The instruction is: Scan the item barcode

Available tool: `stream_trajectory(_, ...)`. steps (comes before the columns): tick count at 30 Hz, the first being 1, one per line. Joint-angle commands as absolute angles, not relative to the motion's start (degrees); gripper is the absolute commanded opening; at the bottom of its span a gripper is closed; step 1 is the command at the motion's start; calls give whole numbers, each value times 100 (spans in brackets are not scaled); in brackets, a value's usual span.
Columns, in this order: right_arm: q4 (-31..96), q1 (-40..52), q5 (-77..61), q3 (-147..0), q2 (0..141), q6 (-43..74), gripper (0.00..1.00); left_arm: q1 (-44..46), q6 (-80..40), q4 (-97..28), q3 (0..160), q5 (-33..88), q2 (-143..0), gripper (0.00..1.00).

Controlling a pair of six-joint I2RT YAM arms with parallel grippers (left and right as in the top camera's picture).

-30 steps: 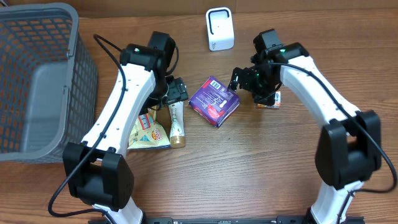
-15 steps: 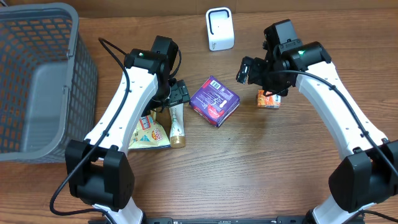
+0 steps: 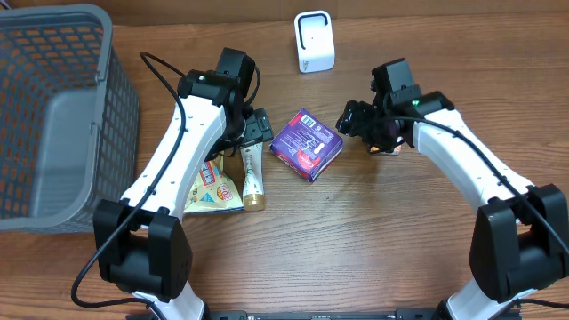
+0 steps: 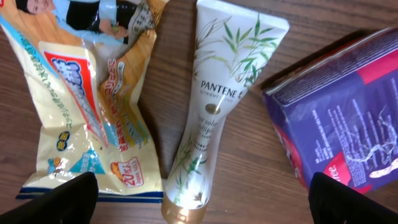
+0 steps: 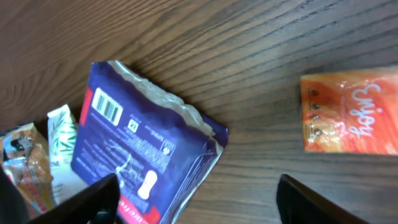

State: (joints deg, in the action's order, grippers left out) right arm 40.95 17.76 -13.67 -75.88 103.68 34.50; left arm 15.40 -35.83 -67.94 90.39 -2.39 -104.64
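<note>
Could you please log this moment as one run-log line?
left gripper: open, above shampoo tube | right gripper: open, between purple pack and orange packet | pack barcode: face-up | scanner: untouched

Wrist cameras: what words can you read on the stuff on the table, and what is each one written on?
"PANTENE": on the white tube; the smaller lines under it are too small to read.
"20": low on the yellow bag; its other characters are not clear enough to read.
Purple pack: a barcode, but the print is blurred.
Orange packet: one curly upside-down word, "Enjoy".

Bright, even light; mild glare on snack pouch [image 4: 74, 106].
</note>
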Motion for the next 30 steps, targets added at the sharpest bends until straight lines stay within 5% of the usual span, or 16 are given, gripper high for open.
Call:
stream_trajectory(1, 3776, 1806, -1472, -7207, 10416, 4283, 82, 1581, -3492, -6709, 9008, -165, -10473, 100)
stream_trajectory(13, 1739, 2272, -1697, -6134, 10488, 5002, 83, 1581, -3492, -6598, 9004, -19, -10473, 100)
stream_trajectory(23, 1483, 2449, -1275, -6117, 10934, 5411, 80, 1581, -3487, -6613, 9004, 54, -10473, 100)
stream_trajectory(27, 1466, 2447, -1293, -6119, 10973, 5406, 38, 1584, -3487, -6615, 9004, 54, -10473, 100)
stream_trajectory(30, 1531, 2432, -1380, -6139, 10921, 5404, 25, 1584, -3483, -6617, 9004, 51, -10473, 100)
